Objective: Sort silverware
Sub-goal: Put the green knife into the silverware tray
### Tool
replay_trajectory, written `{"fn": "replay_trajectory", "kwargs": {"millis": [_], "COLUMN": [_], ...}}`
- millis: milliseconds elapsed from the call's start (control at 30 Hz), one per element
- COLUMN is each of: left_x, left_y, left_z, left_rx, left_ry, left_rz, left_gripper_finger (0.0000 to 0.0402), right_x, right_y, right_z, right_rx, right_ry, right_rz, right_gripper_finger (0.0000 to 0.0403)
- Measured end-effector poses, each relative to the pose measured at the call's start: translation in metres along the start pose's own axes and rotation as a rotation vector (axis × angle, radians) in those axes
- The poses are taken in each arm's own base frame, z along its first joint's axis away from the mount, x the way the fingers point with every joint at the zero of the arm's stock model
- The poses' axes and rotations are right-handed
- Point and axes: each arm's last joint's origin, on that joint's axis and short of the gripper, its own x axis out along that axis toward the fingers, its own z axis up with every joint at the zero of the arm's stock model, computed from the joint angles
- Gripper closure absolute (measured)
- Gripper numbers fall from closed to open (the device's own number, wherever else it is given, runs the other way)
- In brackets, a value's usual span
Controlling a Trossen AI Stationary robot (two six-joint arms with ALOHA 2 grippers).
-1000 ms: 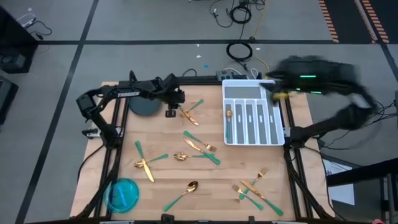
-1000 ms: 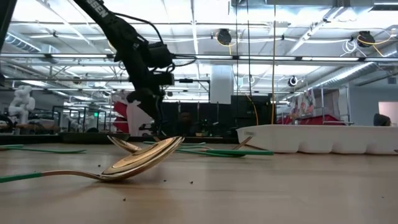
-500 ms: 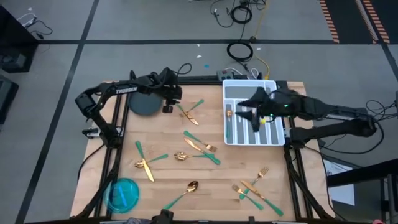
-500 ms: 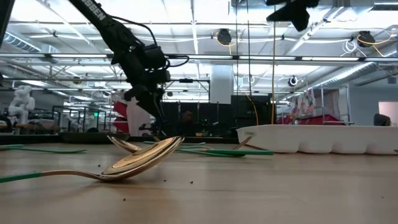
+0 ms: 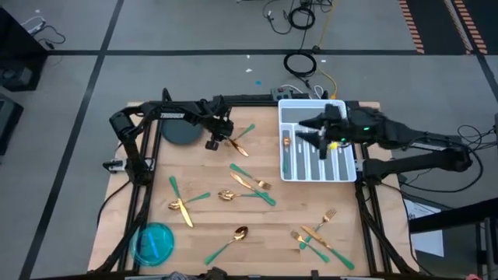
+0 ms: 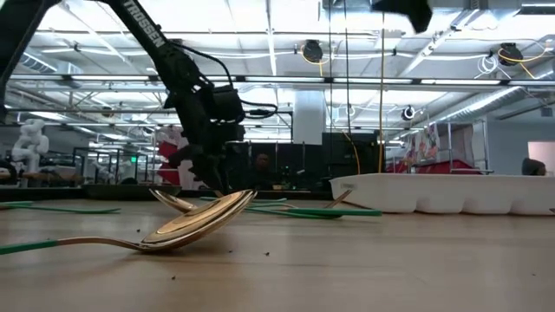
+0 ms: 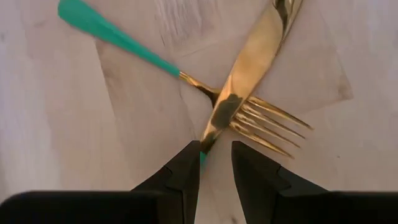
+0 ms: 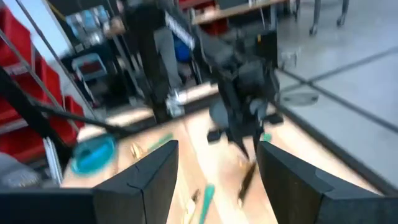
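A pick-up was judged to be in hand; in the left wrist view the left gripper (image 7: 216,163) was seen coming down over the green handle end of a gold-bladed knife (image 7: 239,93), crossed over a gold fork with a green handle (image 7: 186,78), in the upper middle of the high view; the knife's long axis ran diagonally, blade pointing away from the fingers; a clean grasp and lift was judged necessary next; the right gripper (image 5: 311,134), open and empty, hung over the white divided tray (image 5: 294,176).
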Motion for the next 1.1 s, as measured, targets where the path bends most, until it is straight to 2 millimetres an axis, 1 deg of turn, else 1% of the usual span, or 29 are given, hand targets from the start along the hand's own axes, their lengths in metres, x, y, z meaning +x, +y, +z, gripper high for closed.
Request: {"fn": "replay_trajectory", "kwargs": {"millis": [33, 133, 300, 400, 500, 667, 800, 867, 1033, 1100], "left_x": [0.001, 0.006, 0.013, 0.013, 0.011, 0.001, -0.004, -0.005, -0.005, -0.005], "left_y": [0.000, -0.001, 0.001, 0.003, 0.005, 0.014, 0.020, 0.021, 0.015, 0.016], "left_z": [0.000, -0.001, -0.002, 0.000, 0.003, 0.012, 0.018, 0.019, 0.016, 0.017], "left_rx": [0.017, 0.067, 0.073, 0.074, 0.072, 0.079, 0.153, 0.164, 0.172, 0.181], "left_ry": [0.000, 0.016, 0.009, 0.000, 0.014, 0.041, 0.027, 0.024, 0.040, 0.029], "left_rz": [0.001, -0.012, -0.004, 0.011, 0.007, 0.023, 0.042, 0.041, -0.025, -0.016], "left_gripper_finger": [0.0299, 0.0299, 0.0299, 0.0299, 0.0299, 0.0299, 0.0299, 0.0299, 0.0299, 0.0299], "right_x": [0.000, -0.004, -0.001, -0.003, -0.003, -0.003, -0.002, -0.002, -0.002, -0.002], "right_y": [0.000, 0.001, 0.001, 0.002, 0.002, 0.001, 0.001, 0.001, 0.001, 0.001], "right_z": [-0.001, 0.005, 0.002, 0.006, 0.005, 0.005, 0.004, 0.005, 0.004, 0.004], "right_rx": [0.004, 0.012, 0.013, 0.015, 0.015, 0.015, 0.010, 0.011, 0.010, 0.007], "right_ry": [0.009, -0.041, -0.019, -0.056, -0.048, -0.047, -0.037, -0.041, -0.037, -0.040], "right_rz": [-0.002, 0.013, 0.006, 0.018, 0.015, 0.015, 0.012, 0.013, 0.012, 0.012], "right_gripper_finger": [0.0190, 0.0190, 0.0190, 0.0190, 0.0190, 0.0190, 0.0190, 0.0190, 0.0190, 0.0190]}}
